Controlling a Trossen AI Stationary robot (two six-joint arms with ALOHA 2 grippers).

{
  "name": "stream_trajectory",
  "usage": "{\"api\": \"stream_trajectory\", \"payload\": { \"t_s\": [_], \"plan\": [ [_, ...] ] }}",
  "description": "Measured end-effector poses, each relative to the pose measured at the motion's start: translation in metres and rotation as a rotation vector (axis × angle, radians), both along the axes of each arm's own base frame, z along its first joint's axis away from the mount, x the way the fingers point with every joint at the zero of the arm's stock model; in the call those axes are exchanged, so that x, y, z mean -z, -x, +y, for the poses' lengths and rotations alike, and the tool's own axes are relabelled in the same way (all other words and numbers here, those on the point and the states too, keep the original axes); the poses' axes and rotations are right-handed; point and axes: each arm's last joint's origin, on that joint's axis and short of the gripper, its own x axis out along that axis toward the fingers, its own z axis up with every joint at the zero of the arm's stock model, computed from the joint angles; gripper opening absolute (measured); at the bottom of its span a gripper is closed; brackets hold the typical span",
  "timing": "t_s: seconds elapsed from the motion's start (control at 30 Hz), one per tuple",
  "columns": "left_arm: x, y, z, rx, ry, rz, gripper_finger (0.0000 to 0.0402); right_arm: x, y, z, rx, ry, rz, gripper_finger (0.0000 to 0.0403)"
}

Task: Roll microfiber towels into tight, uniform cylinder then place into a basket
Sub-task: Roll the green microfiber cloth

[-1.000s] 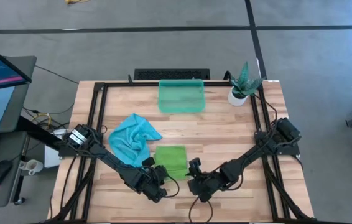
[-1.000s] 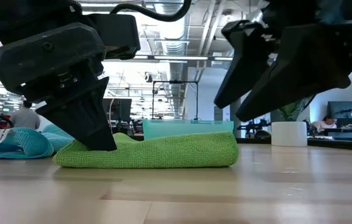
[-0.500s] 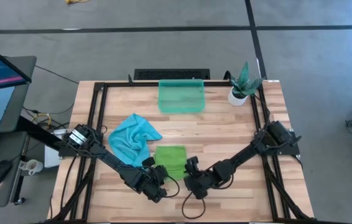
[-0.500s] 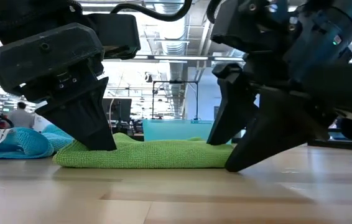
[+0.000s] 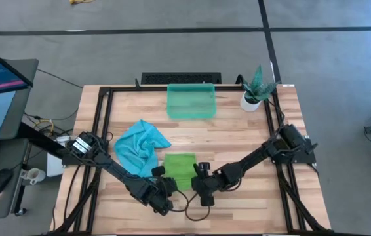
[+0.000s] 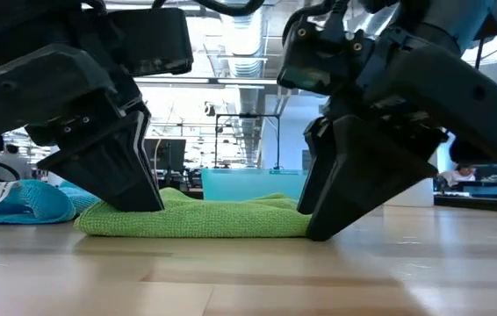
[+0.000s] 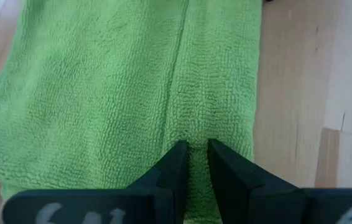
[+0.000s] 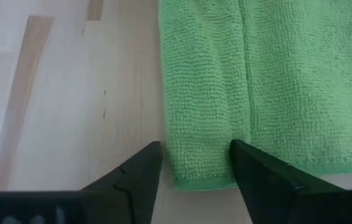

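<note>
Looking down on the pale wooden slatted table [image 5: 238,141], we see both dark arms reaching in to the near edge of the folded lime green microfiber towel [image 5: 179,168], which lies flat near the table's front middle. The left gripper [image 7: 193,163] sits at the towel's near left corner, its two dark fingers drawn almost together and pinching a small ridge of the green cloth between them, as the left wrist view shows plainly. The right gripper [image 8: 194,163] is at the near right corner; its fingers stand wide apart, straddling the towel's hemmed corner with one fingertip over bare wood and the other over the cloth, and nothing is clamped between them. From table height we see both grippers pressed down at either end of the green towel [image 6: 196,217], the left gripper [image 6: 139,197] on one end and the right gripper [image 6: 319,224] on the other, the cloth lying low and slightly humped between them.

Just beside the green towel, towards the left rear, lies the crumpled light turquoise blue microfiber towel [image 5: 141,145], loose and unfolded, touching or nearly touching the green one's corner. Well apart from both, at the table's far edge, stands the rectangular translucent teal-green plastic basket [image 5: 190,100], with a small white pot holding a green plant [image 5: 254,92] near its right.
</note>
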Motion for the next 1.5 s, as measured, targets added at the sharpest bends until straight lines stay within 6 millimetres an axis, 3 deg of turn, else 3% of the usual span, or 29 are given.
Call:
{"api": "stream_trajectory", "payload": {
  "t_s": [0.2, 0.4, 0.67, 0.93, 1.2, 1.33, 1.5],
  "plan": [
    [-0.008, -0.001, -0.008, 0.072, -0.048, 0.006, 0.0058, 0.0, -0.001, -0.003, 0.003, -0.03, 0.013, 0.0146],
    [-0.028, 0.003, -0.017, 0.1, -0.185, 0.055, 0.0058, 0.001, -0.001, -0.004, 0.004, -0.029, 0.02, 0.0085],
    [-0.056, 0.013, -0.04, 0.178, -0.355, 0.014, 0.0058, 0.001, -0.003, -0.008, 0.068, -0.074, 0.025, 0.0066],
    [-0.048, 0.02, -0.043, 0.223, -0.3, 0.083, 0.0065, 0.001, -0.002, -0.007, 0.069, -0.076, 0.025, 0.0065],
    [-0.047, 0.017, -0.044, 0.227, -0.257, 0.078, 0.0137, 0.001, -0.002, -0.007, 0.069, -0.077, 0.025, 0.0065],
    [-0.033, 0.009, -0.046, 0.264, -0.279, 0.088, 0.0173, 0.001, -0.002, -0.007, 0.083, -0.085, 0.025, 0.0065],
    [-0.009, -0.001, -0.04, 0.296, -0.328, 0.154, 0.0188, 0.001, -0.002, -0.007, 0.082, -0.089, 0.027, 0.0065]
  ]
}}
